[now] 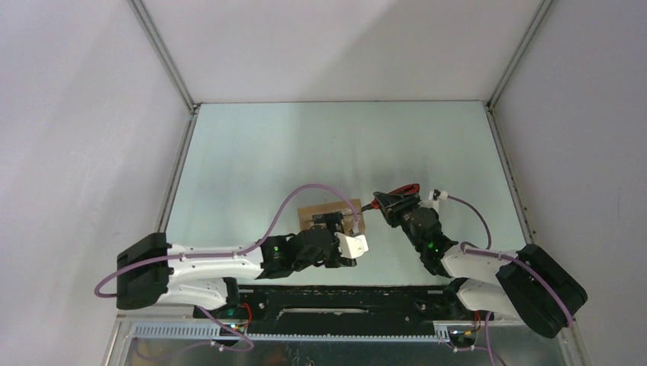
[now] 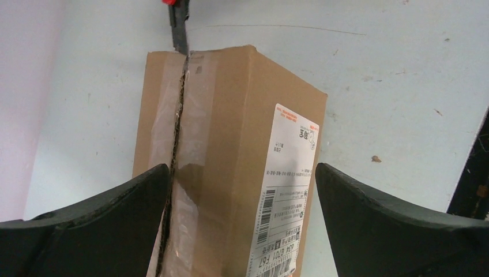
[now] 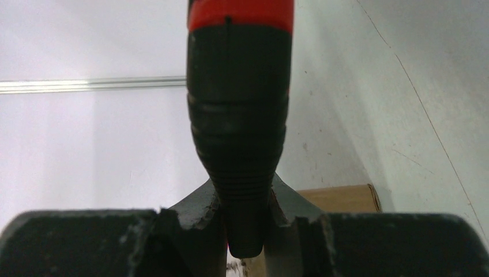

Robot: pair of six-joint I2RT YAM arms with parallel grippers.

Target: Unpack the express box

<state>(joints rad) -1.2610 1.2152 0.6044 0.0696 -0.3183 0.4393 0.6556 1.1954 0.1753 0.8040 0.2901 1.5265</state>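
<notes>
The express box [image 2: 230,144], a brown carton with a white shipping label [image 2: 288,190], lies on the table [image 1: 267,152] near the arms. A dark slit runs along its taped top seam. My left gripper [image 2: 242,173] is open wide and straddles the near end of the box; its right finger [image 2: 375,219] stands clear of the labelled side. My right gripper [image 3: 245,202] is shut on the black-and-red utility knife [image 3: 239,115]. The knife's tip [image 2: 179,26] sits at the far end of the seam. From above, the box [image 1: 320,213] lies partly hidden under the left gripper [image 1: 336,229].
The pale table has white walls on three sides with metal rails [image 1: 164,53] along the corners. The right arm [image 1: 473,267] reaches in from the right and the left arm [image 1: 214,263] from the left. A black base bar [image 1: 343,299] runs along the near edge.
</notes>
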